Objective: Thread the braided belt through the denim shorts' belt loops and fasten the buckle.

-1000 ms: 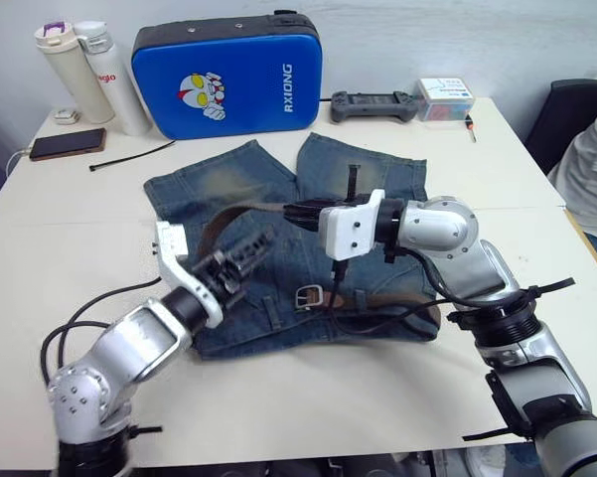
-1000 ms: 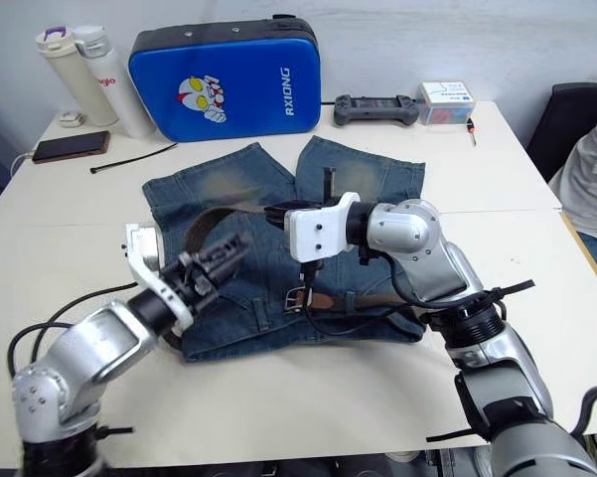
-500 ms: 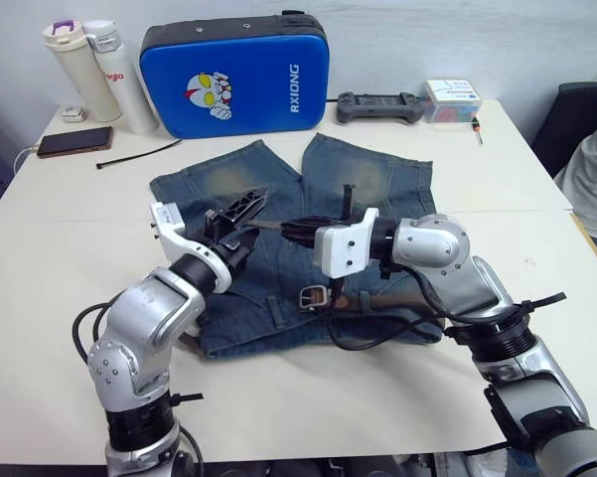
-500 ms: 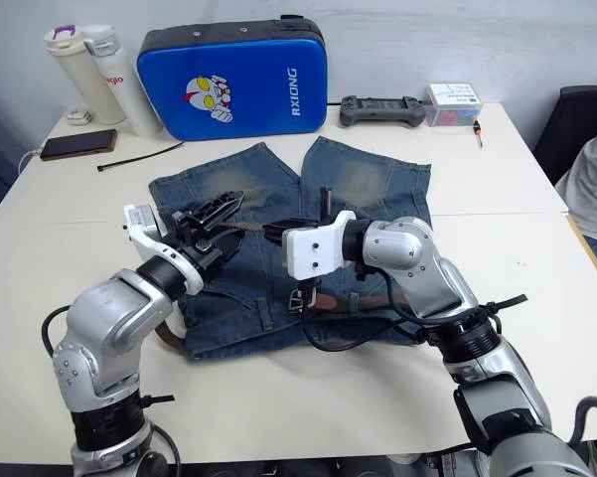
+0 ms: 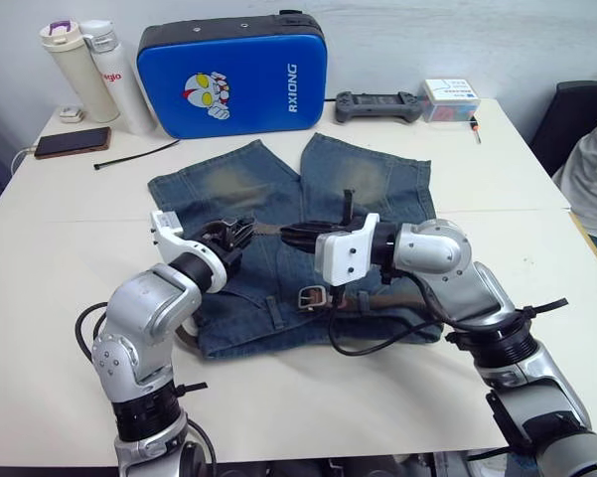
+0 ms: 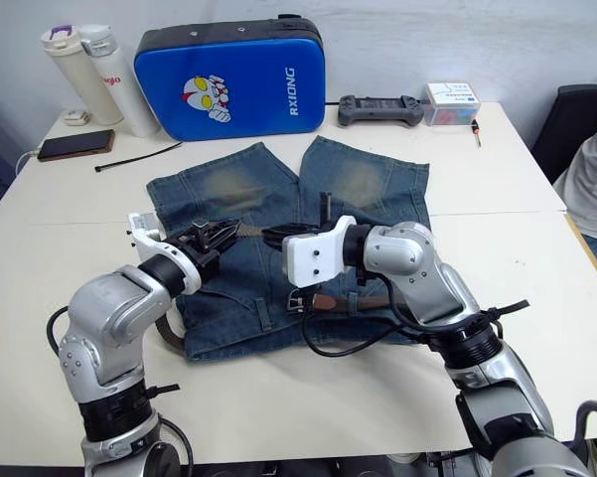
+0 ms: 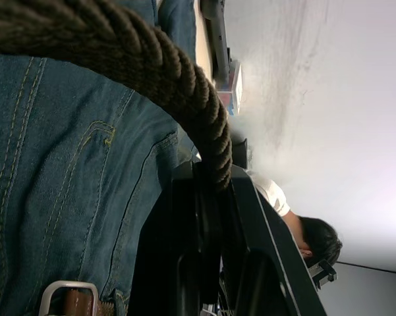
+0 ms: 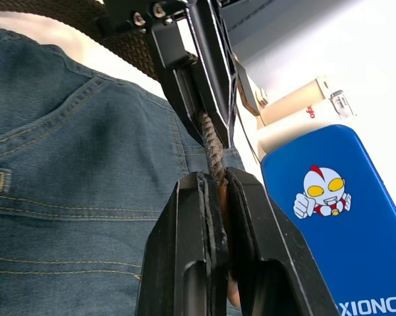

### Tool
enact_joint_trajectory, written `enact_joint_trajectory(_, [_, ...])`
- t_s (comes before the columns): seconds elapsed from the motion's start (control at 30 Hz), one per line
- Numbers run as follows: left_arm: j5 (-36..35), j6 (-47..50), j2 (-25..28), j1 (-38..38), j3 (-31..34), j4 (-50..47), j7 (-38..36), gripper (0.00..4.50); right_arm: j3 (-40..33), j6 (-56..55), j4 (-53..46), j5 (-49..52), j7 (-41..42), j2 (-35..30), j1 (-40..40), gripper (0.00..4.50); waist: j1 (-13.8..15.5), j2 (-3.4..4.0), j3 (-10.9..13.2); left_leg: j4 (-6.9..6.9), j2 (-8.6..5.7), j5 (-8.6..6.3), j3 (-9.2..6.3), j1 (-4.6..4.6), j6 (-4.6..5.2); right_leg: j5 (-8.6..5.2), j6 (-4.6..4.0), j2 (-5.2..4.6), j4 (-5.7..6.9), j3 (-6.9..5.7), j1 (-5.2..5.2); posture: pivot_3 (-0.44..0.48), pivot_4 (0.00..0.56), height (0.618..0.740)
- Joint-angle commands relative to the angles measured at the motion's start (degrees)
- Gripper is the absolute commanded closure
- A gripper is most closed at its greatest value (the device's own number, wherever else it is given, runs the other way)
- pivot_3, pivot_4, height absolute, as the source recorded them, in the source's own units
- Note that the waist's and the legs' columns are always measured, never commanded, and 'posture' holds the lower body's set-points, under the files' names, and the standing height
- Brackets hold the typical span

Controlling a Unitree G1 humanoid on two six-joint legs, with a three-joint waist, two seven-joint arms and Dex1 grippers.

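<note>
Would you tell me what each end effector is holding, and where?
Both grip the braided belt on its raised dark strap: left end effector, right end effector.

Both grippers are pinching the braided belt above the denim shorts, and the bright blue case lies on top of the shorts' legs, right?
Not the case: the left eye view shows it on the table behind the denim shorts. Left gripper and right gripper pinch the braided belt.

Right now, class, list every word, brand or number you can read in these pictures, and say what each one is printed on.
"RXIONG": white letters running up the front of the blue case, beside a cartoon figure.
Red lettering on the white bottle: too small to read for sure.
Print on the small box at the table's far edge: too small to read.
No text can be made out on the phone or the black controller.
</note>
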Motion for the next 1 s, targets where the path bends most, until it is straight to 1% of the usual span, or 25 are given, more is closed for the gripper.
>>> enact_joint_trajectory(0.03, [0.33, -0.36, -0.19, -0.67, 2.28, 0.37, 0.65, 4.48, -1.98, -0.9, -4.16, 2.23, -0.22, -0.44, 0.09, 4.5, 0.0, 0.0, 0.0, 0.0, 0.0, 0.0, 0.0, 0.0, 0.0, 0.0, 0.0, 0.0, 0.0, 0.0, 0.0, 0.0, 0.15, 0.74])
enact_joint_trajectory(0.07, [0.33, -0.26, -0.3, -0.86, 2.39, 0.46, 0.54, 4.48, -2.31, -0.12, -4.21, 2.89, -0.29, -0.28, 0.27, 4.5, 0.0, 0.0, 0.0, 0.0, 0.0, 0.0, 0.0, 0.0, 0.0, 0.0, 0.0, 0.0, 0.0, 0.0, 0.0, 0.0, 0.15, 0.74])
enact_joint_trajectory(0.1, [0.33, -0.17, -0.31, -1.08, 2.5, 0.57, 0.49, 4.5, -2.69, 1.29, -4.28, 4.27, 0.17, -0.08, 0.34, 4.05, 0.0, 0.0, 0.0, 0.0, 0.0, 0.0, 0.0, 0.0, 0.0, 0.0, 0.0, 0.0, 0.0, 0.0, 0.0, 0.0, 0.15, 0.74])
enact_joint_trajectory(0.17, [0.33, -0.15, -0.11, -1.54, 2.88, 0.58, 0.75, 4.5, -3.75, 4.7, -4.69, 7.55, 1.22, 0.17, 0.23, 3.48, 0.0, 0.0, 0.0, 0.0, 0.0, 0.0, 0.0, 0.0, 0.0, 0.0, 0.0, 0.0, 0.0, 0.0, 0.0, 0.0, 0.15, 0.74])
enact_joint_trajectory(0.23, [0.33, 0.03, 0.32, -2.24, 3.79, 0.34, 1.34, 4.5, -4.69, 8.84, -6.22, 11.71, 3.83, -0.9, 0.11, 2.72, -0.06, 0.0, 0.0, -0.02, 0.0, 0.0, 0.0, 0.0, 0.0, 0.0, 0.0, 0.01, 0.0, 0.0, -0.01, 0.0, 0.15, 0.74])
enact_joint_trajectory(0.27, [0.33, 0.28, 0.73, -2.55, 4.41, 0.16, 1.42, 4.5, -5.39, 11.79, -7.44, 14.34, 5.39, -1.71, 0.06, 2.15, -0.02, 0.0, 0.0, -0.03, 0.0, 0.0, 0.0, 0.0, 0.0, 0.0, 0.0, 0.01, -0.01, 0.0, -0.01, 0.0, 0.15, 0.74])
enact_joint_trajectory(0.37, [0.33, 1.57, 2.57, -2.39, 6.16, -0.3, 0.8, 4.5, -8.19, 24.34, -10.51, 23.06, 9.21, -4.38, -0.43, 0.71, 0.06, 0.0, 0.0, -0.05, 0.0, 0.0, -0.02, -0.01, 0.0, 0.0, 0.0, 0.0, -0.06, -0.01, 0.01, 0.0, 0.15, 0.74])
enact_joint_trajectory(0.4, [0.33, 1.9, 3.2, -1.99, 6.69, -0.7, 0.54, 4.5, -8.9, 28.0, -10.4, 25.04, 10.17, -5.36, -0.88, 0.32, 0.09, 0.0, 0.0, -0.05, 0.0, 0.0, -0.02, -0.01, 0.0, 0.0, 0.0, -0.01, -0.06, -0.01, 0.01, 0.0, 0.15, 0.74])
enact_joint_trajectory(0.43, [0.33, 2.12, 3.86, -1.43, 7.17, -1.17, 0.2, 4.5, -8.96, 30.9, -9.81, 25.81, 10.92, -6.39, -1.37, 0.07, 0.11, 0.0, 0.0, -0.06, 0.0, 0.0, -0.02, -0.01, 0.0, 0.0, 0.0, -0.01, -0.06, -0.01, 0.02, 0.0, 0.15, 0.74])
enact_joint_trajectory(0.53, [0.33, 2.13, 4.76, 0.13, 7.91, -2.44, -0.82, 4.5, -6.68, 34.49, -5.83, 24.13, 12.31, -8.43, -3.2, 0.07, 0.13, 0.0, 0.0, -0.08, 0.0, -0.01, -0.02, 0.0, 0.01, 0.0, 0.0, -0.02, -0.09, -0.01, 0.01, 0.0, 0.15, 0.74])
enact_joint_trajectory(0.6, [0.33, 1.48, 5.22, 1.74, 7.83, -4.07, -1.13, 4.5, -4.16, 33.7, -0.09, 21.8, 12.29, -6.71, -5.43, 0.07, -0.12, 0.0, 0.0, -0.09, 0.0, -0.01, -0.02, 0.0, 0.01, 0.0, 0.0, -0.02, -0.08, 0.0, 0.0, 0.0, 0.15, 0.74])
enact_joint_trajectory(0.67, [0.33, 0.5, 5.6, 3.34, 7.38, -5.74, -1.19, 4.5, -2.53, 33.78, 4.13, 20.33, 11.53, -4.52, -7.67, 0.07, -0.37, 0.0, 0.01, -0.11, 0.0, -0.01, 0.0, 0.02, 0.01, 0.0, 0.0, -0.01, -0.08, 0.02, 0.01, 0.0, 0.15, 0.74])
enact_joint_trajectory(0.77, [0.33, -2.05, 6.77, 6.53, 6.42, -9.51, -1.86, 4.5, 0.62, 38.34, 12.16, 19.65, 12.98, -0.36, -11.75, 0.07, -0.43, 0.03, 0.02, -0.17, 0.02, 0.0, 0.03, 0.03, 0.0, 0.0, -0.01, 0.01, -0.08, 0.05, -0.03, 0.0, 0.15, 0.74])
enact_joint_trajectory(0.8, [0.33, -3.23, 7.42, 7.96, 5.85, -11.16, -2.19, 4.5, 1.93, 38.28, 16.76, 18.54, 12.89, 1.78, -13.34, 0.07, -0.36, 0.03, 0.02, -0.19, 0.01, 0.0, 0.03, 0.03, 0.0, 0.0, -0.01, 0.0, -0.08, 0.05, -0.05, 0.0, 0.15, 0.74])
enact_joint_trajectory(0.9, [0.33, -6.5, 9.49, 11.42, 4.45, -14.51, -2.57, 4.5, 4.64, 36.53, 27.59, 15.74, 12.81, 6.49, -16.75, 0.07, -0.36, 0.03, 0.02, -0.19, 0.01, 0.0, 0.02, 0.02, 0.0, 0.0, -0.01, -0.01, -0.13, 0.05, -0.04, 0.0, 0.15, 0.74])
enact_joint_trajectory(0.93, [0.33, -7.51, 10.25, 12.76, 4.09, -15.32, -2.78, 4.5, 6.35, 33.38, 31.86, 13.18, 12.15, 7.71, -18.04, 0.07, -0.36, 0.03, 0.02, -0.19, 0.01, 0.0, 0.02, 0.03, 0.0, 0.0, -0.01, -0.01, -0.14, 0.04, -0.03, 0.0, 0.15, 0.74])
enact_joint_trajectory(1.0, [0.33, -9.59, 11.5, 14.89, 3.1, -16.67, -3.01, 4.5, 6.9, 30.77, 37.93, 11.64, 11.86, 10.28, -19.82, 0.07, -0.29, 0.04, 0.03, -0.19, 0.01, 0.0, 0.01, 0.02, 0.0, 0.0, -0.01, -0.02, -0.14, 0.03, -0.03, 0.0, 0.15, 0.74])
